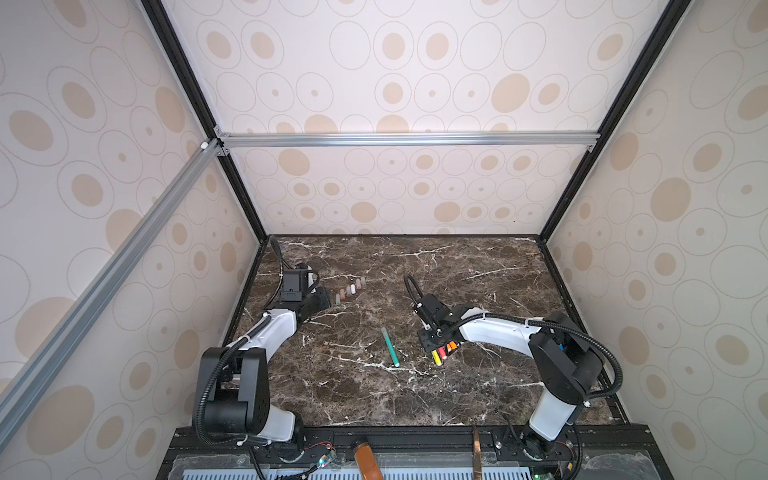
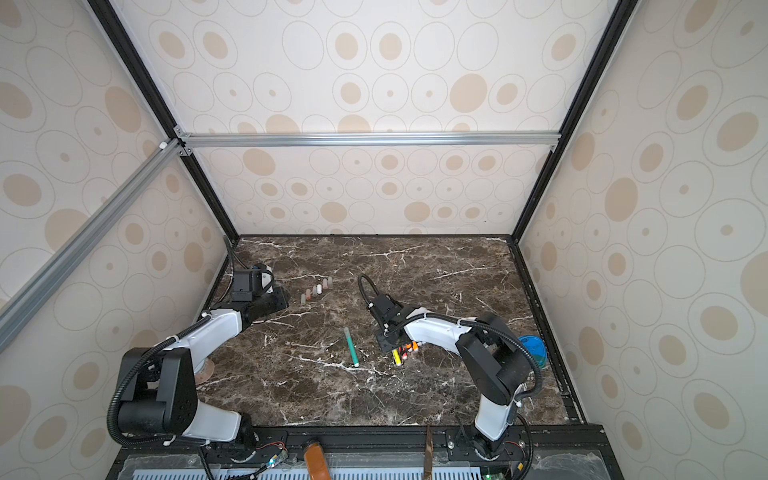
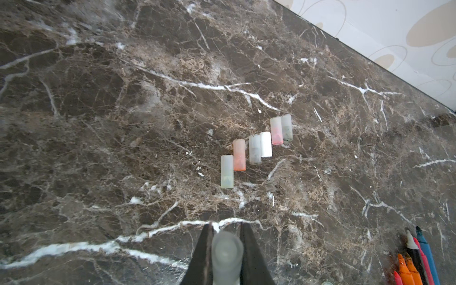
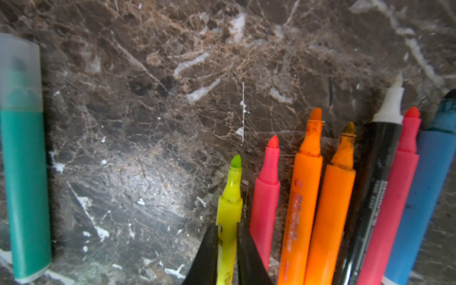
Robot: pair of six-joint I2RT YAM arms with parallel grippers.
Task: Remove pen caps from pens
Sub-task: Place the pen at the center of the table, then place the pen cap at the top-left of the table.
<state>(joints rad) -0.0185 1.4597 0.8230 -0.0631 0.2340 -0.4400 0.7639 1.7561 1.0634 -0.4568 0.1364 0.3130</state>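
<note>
The left gripper [image 3: 225, 230] has its jaws drawn narrow onto a frosted pen cap [image 3: 227, 256], held end-on between them above the marble tabletop [image 3: 98, 123]. Ahead of its fingertips, a little apart, six loose caps [image 3: 255, 149] lie in a slanting row, side by side, some tinted orange or pink. Farther off to one side of that gripper the tips of the uncapped pens [image 3: 414, 261] show.

The right gripper [image 4: 227, 230] is pinched narrow on the barrel of a yellow pen [image 4: 233, 192], uncapped, its tip pointing away from the jaws; whether it is lifted off the marble I cannot tell. Just beside the jaws lie the six other uncapped pens [image 4: 320, 197], pink, two orange, black, pink and blue, packed close. Well apart on the jaws' other side lies a green pen [image 4: 24, 172] with its cap on; in both top views that green pen [image 1: 390, 347] [image 2: 351, 347] lies alone between the two grippers.
</note>
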